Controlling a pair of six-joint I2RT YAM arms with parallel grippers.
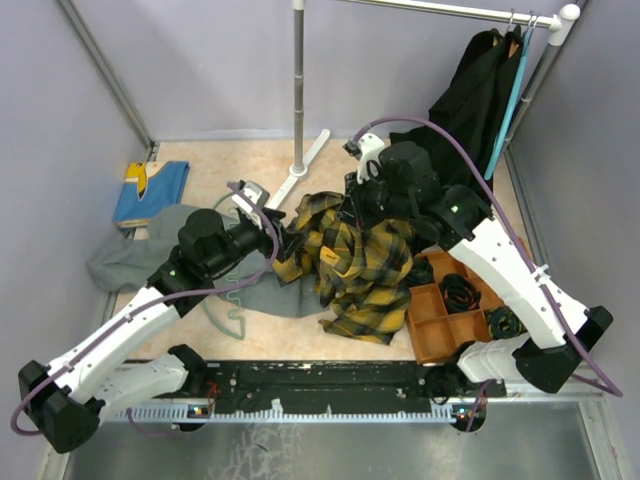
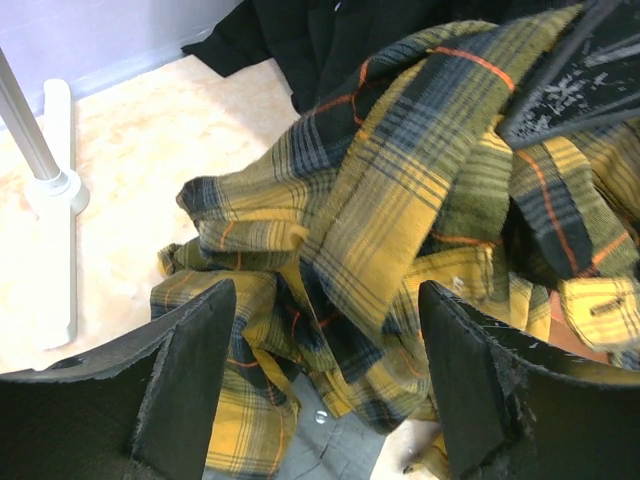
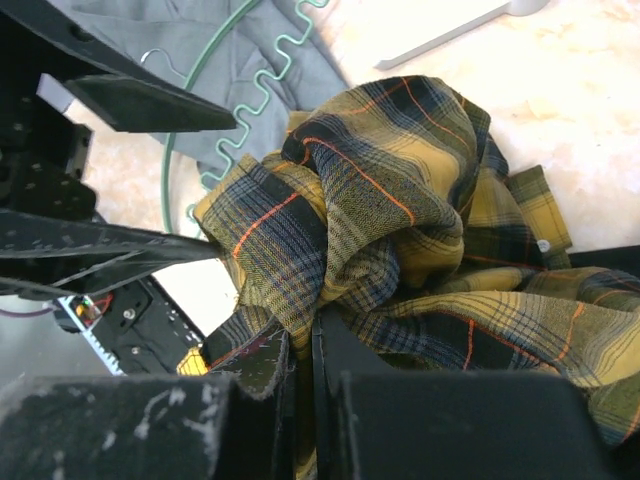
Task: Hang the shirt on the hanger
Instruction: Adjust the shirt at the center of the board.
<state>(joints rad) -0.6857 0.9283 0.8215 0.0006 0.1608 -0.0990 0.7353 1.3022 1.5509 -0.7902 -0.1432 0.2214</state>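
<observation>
The shirt point(image 1: 355, 265) is yellow-and-black plaid flannel, bunched in a heap at the table's middle. My right gripper point(image 3: 302, 338) is shut on a fold of it from the far side and lifts that part up point(image 1: 362, 200). My left gripper point(image 2: 328, 292) is open, its fingers point(image 2: 195, 370) wide apart on either side of the shirt's point(image 2: 400, 200) hanging left folds, which it does not pinch. The pale green hanger point(image 3: 262, 88) point(image 1: 232, 318) with its wavy bar lies flat on a grey garment, left of the shirt and beneath my left arm.
A grey garment point(image 1: 130, 255) and a blue item point(image 1: 150, 190) lie at the left. The rack's pole point(image 1: 298, 80) and white foot stand behind the shirt. Black clothes point(image 1: 480, 90) hang at the back right. A brown divided tray point(image 1: 450, 315) sits at the right front.
</observation>
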